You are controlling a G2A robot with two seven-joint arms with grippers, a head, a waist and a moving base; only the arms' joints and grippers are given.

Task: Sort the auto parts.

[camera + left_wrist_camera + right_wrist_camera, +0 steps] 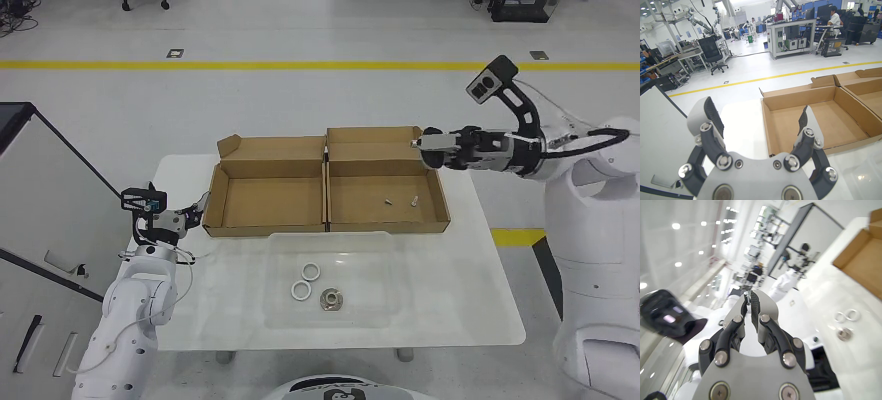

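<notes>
Your right pincer [748, 299] is clamped on a small bolt [747, 296], with the head poking out past the tips. It hangs over the far right corner of the bolt box [385, 228], roughly at the edge of that box's back flap.

Two more bolts [387, 200] [412, 198] lie loose on the bolt box's floor, closer to its right wall than its left. The empty cardboard box [265, 231] butts straight against the bolt box's left wall, so there's no gap between the two.

Your left pincer [757, 104] has its jaws wide apart with nothing between them. It sits well to the left of the bolt box, just past the empty box's outer wall, at the worktop [480, 290] edge.

A clear tray [372, 318] lies just in front of the bolt box's near wall, with barely any gap. In it are two white rings [311, 271] [300, 291] side by side and a flange nut [330, 298] just beside them.

There's open worktop to the right of the bolt box, and more in front of that corner.
</notes>
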